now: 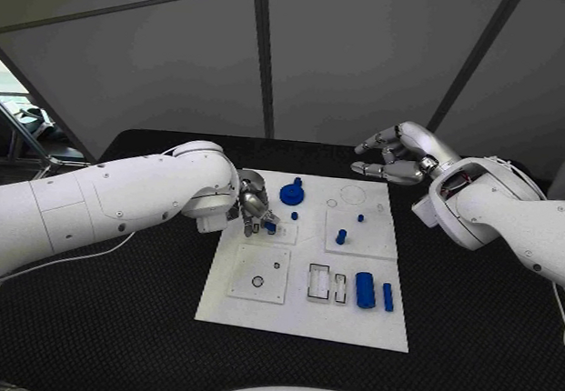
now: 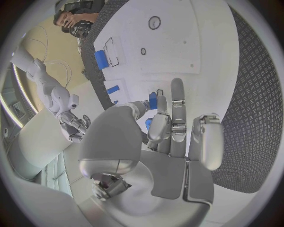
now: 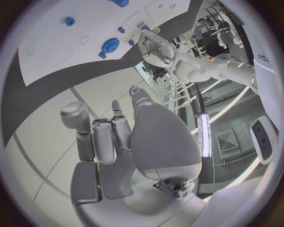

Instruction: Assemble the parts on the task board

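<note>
The white task board [image 1: 302,320] lies in the middle of the black table [image 1: 101,327], and everything else is placed from it. The left hand [image 1: 254,210] is over the board's left edge, fingers bent downward around a small blue part [image 1: 270,226] that sits on the board; in the left wrist view the part [image 2: 153,100] shows between the thumb and a fingertip [image 2: 161,103], so the hand appears to pinch it, though the contact is partly hidden. The right hand [image 1: 393,157] hangs above the table just beyond the board's far right corner, fingers loosely curled and apart, with nothing in them. On the board, a round blue gear [image 1: 292,193] lies near the far edge, just beside the left hand. A short blue peg [image 1: 341,237] stands upright near the board's middle, with a smaller blue peg [image 1: 360,218] just beyond it. Toward the near right part of the board a blue cylinder [image 1: 366,290] lies flat, with a narrow blue bar [image 1: 388,297] just beside it on the right and two empty rectangular slots [image 1: 318,283] on its left.
</note>
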